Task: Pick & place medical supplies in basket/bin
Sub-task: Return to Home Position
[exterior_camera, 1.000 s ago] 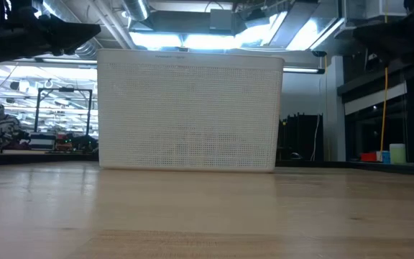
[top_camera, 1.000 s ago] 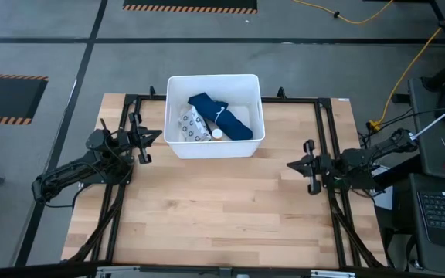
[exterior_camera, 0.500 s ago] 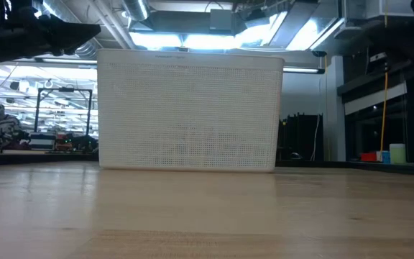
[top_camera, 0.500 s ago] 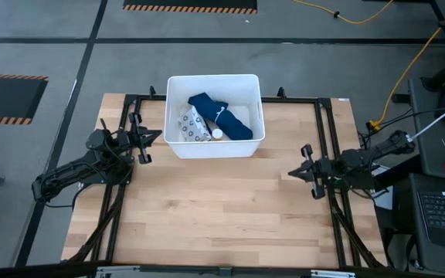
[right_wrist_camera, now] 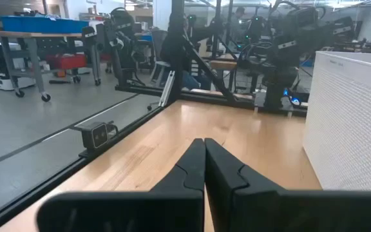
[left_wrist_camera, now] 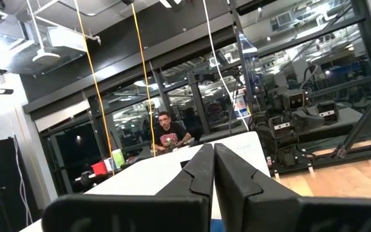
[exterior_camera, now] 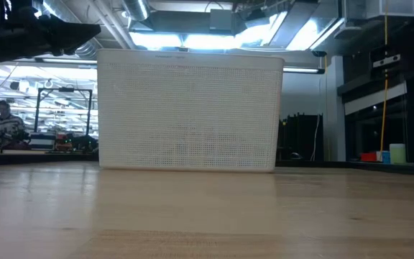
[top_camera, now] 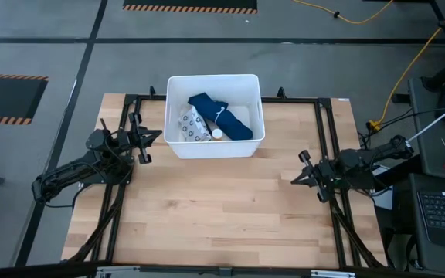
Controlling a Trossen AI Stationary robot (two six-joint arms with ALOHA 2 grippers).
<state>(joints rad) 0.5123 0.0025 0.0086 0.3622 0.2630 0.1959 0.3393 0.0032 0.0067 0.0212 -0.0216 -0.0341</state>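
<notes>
While both arms are held raised at the table's two sides, the left gripper (top_camera: 142, 144) has its jaws pressed together with nothing between them, and the white tub (top_camera: 215, 149) stands near, just ahead of these jaws. The right gripper (top_camera: 303, 171) also has its jaws closed on nothing; from these jaws the tub is well apart, ahead and off to one side. Inside the tub, apart from both pairs of jaws, lie the dark-blue cloth bundle (top_camera: 222, 116), the patterned packet (top_camera: 194, 126) and the small white round object (top_camera: 217, 133), close together.

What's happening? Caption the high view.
Bin holds blue cloth bundle, patterned packet, white round item; left hand, right hand empty.
</notes>
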